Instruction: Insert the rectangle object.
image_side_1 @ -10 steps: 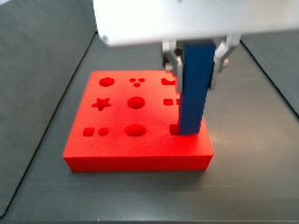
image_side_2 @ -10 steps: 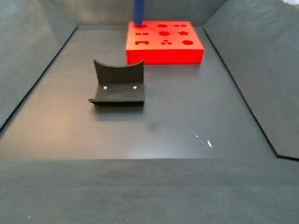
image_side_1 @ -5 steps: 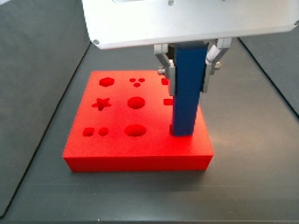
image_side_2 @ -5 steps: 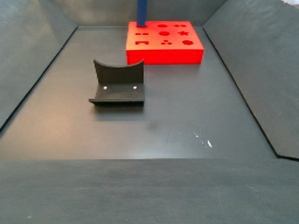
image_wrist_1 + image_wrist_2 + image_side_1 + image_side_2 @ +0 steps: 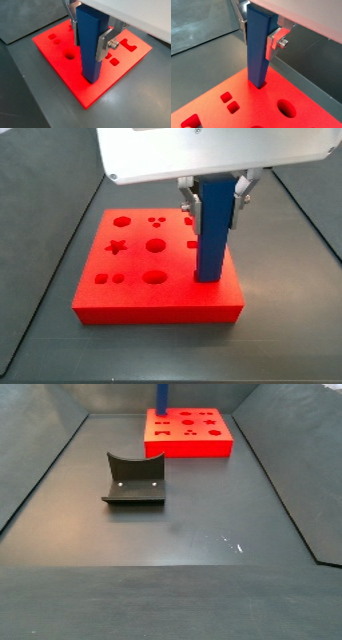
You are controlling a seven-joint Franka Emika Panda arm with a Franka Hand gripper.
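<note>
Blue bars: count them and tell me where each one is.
1. The blue bar stands upright, its lower end at the top of a hole at the red block's edge, held by the tool above it. None looks hidden.

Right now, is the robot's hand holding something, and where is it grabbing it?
Yes. The hand grips the blue bar near its top, upright, its bottom end at the red block.

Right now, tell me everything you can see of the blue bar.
The blue bar is a long, plain, matte bar with flat faces and square edges, standing upright. Its lower end is at the top of a hole near the edge of the red block; in both wrist views the end meets the block's top. The gripper above the block holds its upper part, silver fingers on opposite faces.
</note>
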